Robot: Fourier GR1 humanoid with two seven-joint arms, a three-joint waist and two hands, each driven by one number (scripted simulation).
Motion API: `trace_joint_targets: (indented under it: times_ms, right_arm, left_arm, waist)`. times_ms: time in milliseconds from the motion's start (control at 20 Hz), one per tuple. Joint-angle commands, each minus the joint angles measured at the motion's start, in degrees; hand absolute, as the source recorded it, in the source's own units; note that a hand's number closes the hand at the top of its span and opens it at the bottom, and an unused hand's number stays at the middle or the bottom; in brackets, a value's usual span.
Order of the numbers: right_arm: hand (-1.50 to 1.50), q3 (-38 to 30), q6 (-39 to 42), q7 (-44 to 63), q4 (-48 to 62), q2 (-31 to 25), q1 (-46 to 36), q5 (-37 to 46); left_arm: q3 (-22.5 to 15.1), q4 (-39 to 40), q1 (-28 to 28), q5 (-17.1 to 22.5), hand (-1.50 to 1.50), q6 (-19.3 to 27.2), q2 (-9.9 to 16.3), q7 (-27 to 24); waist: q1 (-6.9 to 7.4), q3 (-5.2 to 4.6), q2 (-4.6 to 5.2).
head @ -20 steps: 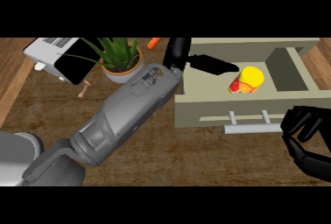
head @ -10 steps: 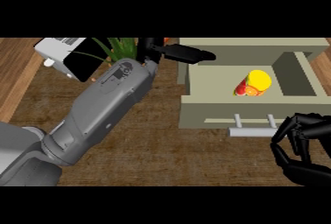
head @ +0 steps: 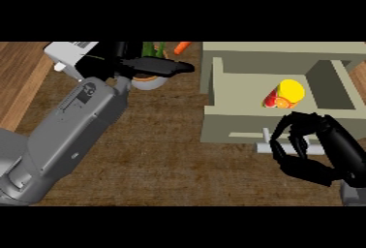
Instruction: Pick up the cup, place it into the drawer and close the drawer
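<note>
While the yellow cup [head: 288,94] lies inside the open drawer [head: 214,77], the right hand [head: 314,150] curls its fingers at the handle [head: 275,147] (contact unclear), the left hand [head: 146,65] open; closing remains.

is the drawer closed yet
No, the drawer stands pulled out with the yellow cup lying inside it, and the right hand is at the drawer's handle.
</note>
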Motion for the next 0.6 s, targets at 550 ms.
trace_joint_targets:
  times_ms: [550]
  right_arm:
    - [1.5,14.82,-18.6,-8.76,35.23,2.12,-12.46,33.7]
  left_arm:
    - [6.16,-16.0,20.15,2.29,-1.5,-8.52,12.25,-1.77]
  waist:
    - [1.55,0.06,0.57]
